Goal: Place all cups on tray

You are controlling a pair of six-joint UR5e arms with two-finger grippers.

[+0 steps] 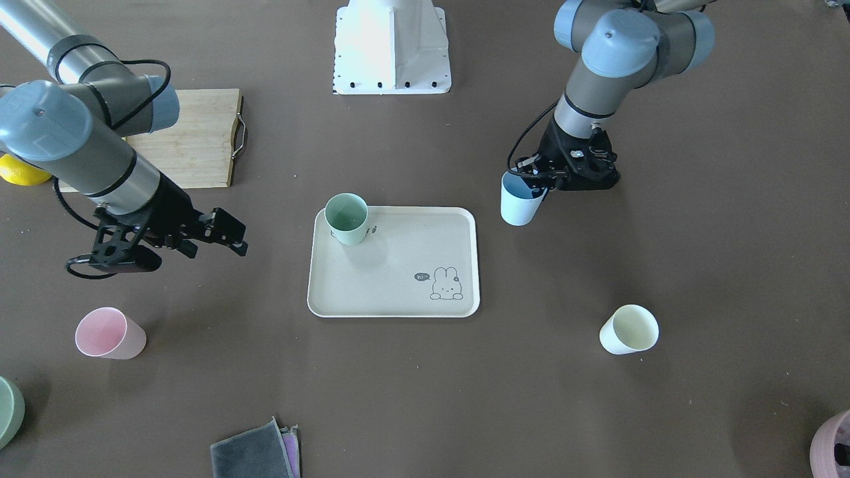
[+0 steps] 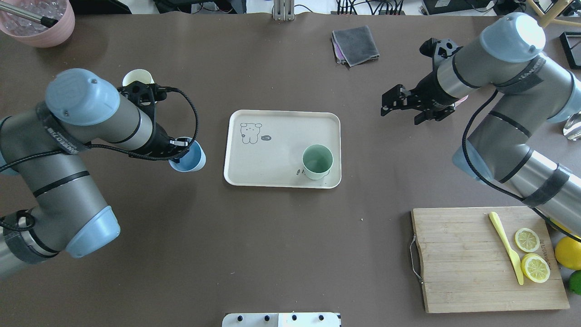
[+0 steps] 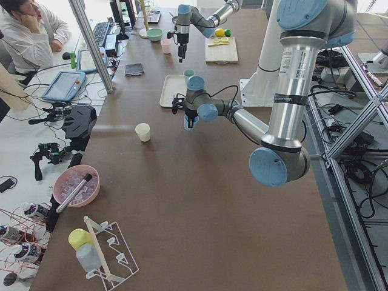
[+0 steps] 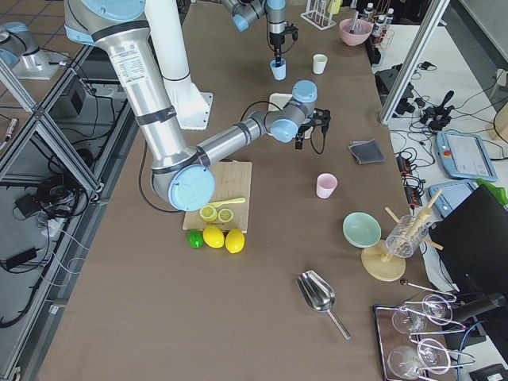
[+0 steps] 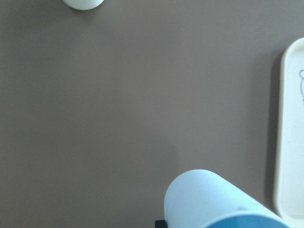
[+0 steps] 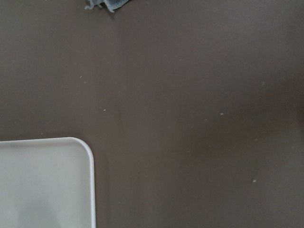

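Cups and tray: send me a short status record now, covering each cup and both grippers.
placed: sage green tapered cup, upright in a corner of the flat beige rectangular tray
held: light blue tapered cup, off the tray, beside its short edge
standing free: pink tapered cup; pale cream tapered cup
left gripper: shut on the blue cup's rim
right gripper: open, empty, beside the tray's opposite short edge
left to place: three cups

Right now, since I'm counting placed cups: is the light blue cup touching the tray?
Apart. The overhead view shows a strip of table between the light blue cup and the tray.
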